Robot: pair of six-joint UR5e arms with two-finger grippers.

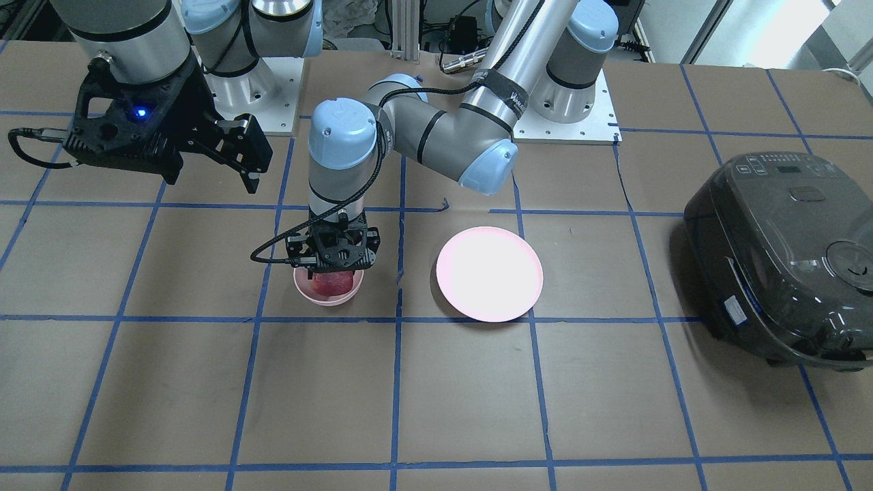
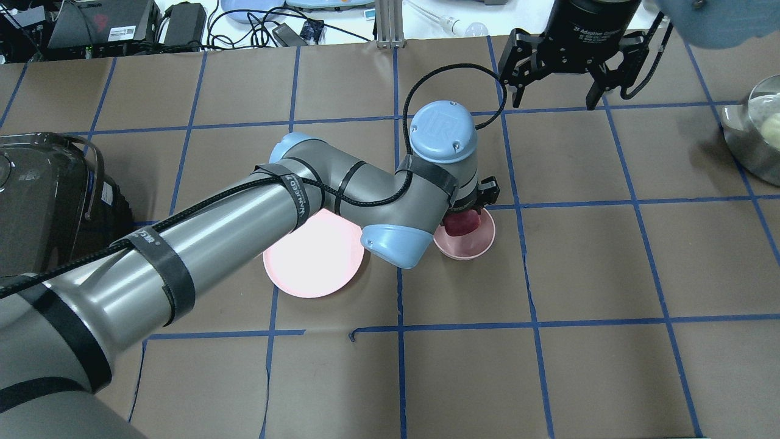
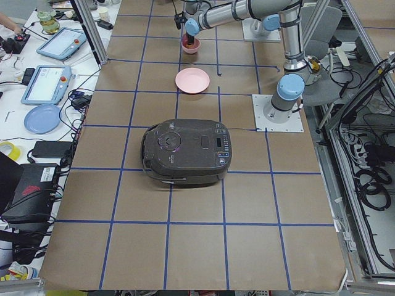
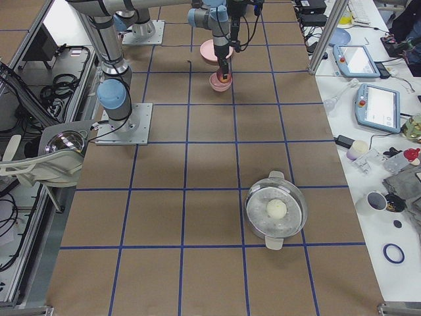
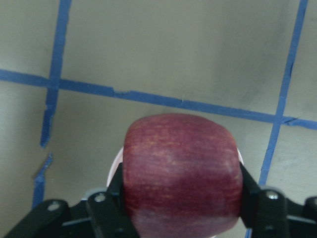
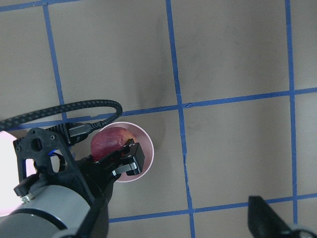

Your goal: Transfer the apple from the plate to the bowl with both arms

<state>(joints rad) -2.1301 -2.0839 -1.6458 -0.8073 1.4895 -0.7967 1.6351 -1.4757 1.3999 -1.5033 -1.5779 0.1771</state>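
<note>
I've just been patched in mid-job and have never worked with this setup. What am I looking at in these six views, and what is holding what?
These are two jointed robot arms bolted to a taped table. Four pictures come from fixed cameras: one facing the robot, one over its shoulders, and one at each table end. The last two come from cameras on the wrists. The left gripper is shut on the dark red apple and holds it in the mouth of the small pink bowl; whether it touches the bottom is hidden. The pink plate beside it has nothing on it. The right gripper hangs open, holding nothing. Also there are a dark rice cooker and a metal pot.
</note>
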